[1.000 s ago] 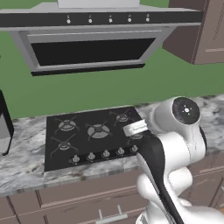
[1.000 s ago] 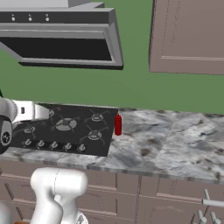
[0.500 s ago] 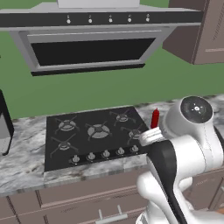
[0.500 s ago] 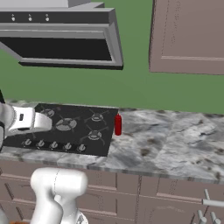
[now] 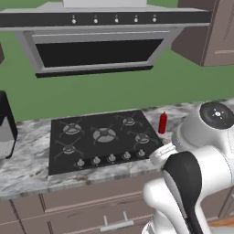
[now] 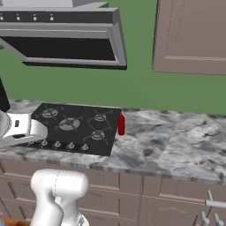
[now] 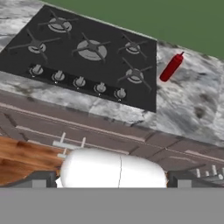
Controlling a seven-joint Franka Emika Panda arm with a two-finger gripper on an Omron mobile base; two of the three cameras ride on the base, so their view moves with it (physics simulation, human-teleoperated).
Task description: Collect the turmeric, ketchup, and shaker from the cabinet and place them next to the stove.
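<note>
The ketchup [image 5: 162, 122] [image 6: 121, 124], a red squeeze bottle, stands upright on the marble counter just off the right edge of the black stove [image 5: 100, 137] [image 6: 70, 128]. From the hand view, the ketchup [image 7: 170, 68] appears far ahead beside the stove [image 7: 87, 57]. My gripper [image 7: 112, 179] is open, its dark fingertips [image 7: 41, 178] set wide apart with nothing between them, pulled back over the counter's front edge. The turmeric and shaker are out of view.
A steel range hood [image 5: 100, 45] hangs over the stove. A brown wall cupboard [image 6: 190, 35] is at the upper right. The marble counter [image 6: 176, 141] stretches right of the ketchup. Drawers with silver handles [image 7: 70, 142] run below. A dark appliance [image 5: 4, 123] stands at the far left.
My arm has swung back and to the right, away from the stove, uncovering the ketchup in the left base view. The ketchup has stayed where it was.
</note>
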